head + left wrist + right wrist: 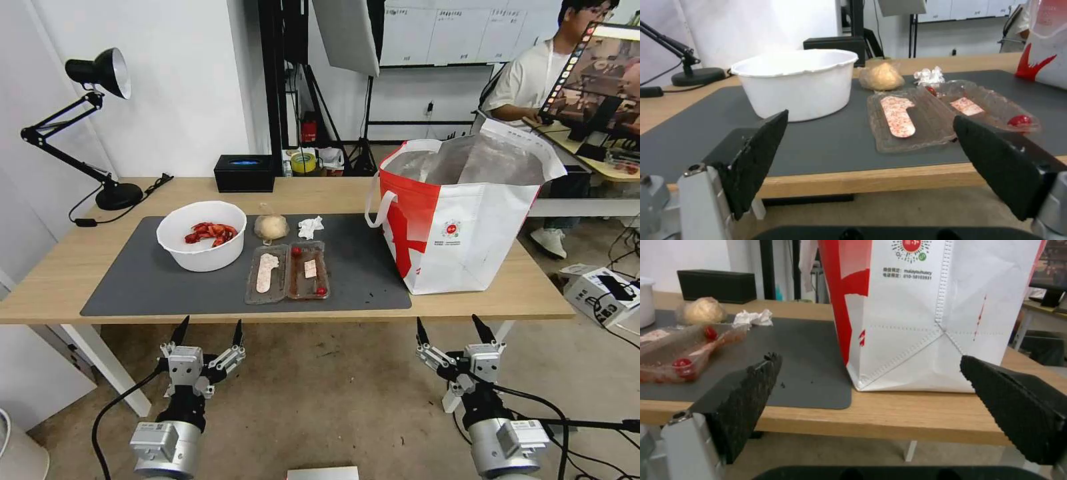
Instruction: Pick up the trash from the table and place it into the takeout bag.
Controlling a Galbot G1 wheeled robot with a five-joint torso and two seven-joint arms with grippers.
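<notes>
On the grey mat (167, 280) of the wooden table (533, 293) lies the trash: a white bowl of red shells (201, 235), a wrapped beige bun (271, 227), a crumpled tissue (309, 227) and an opened clear clamshell tray (287, 272) with scraps. The white-and-red takeout bag (460, 220) stands open at the table's right. My left gripper (207, 331) is open in front of the table's front edge, before the bowl and tray. My right gripper (455, 329) is open too, in front of the edge before the bag. The left wrist view has the bowl (795, 83) and tray (947, 113); the right wrist view faces the bag (933, 313).
A black box (245, 172) sits at the table's back edge and a black desk lamp (100, 120) at the back left. A cardboard box (603, 293) lies on the floor at right. A far desk with a monitor (600, 73) stands behind the bag.
</notes>
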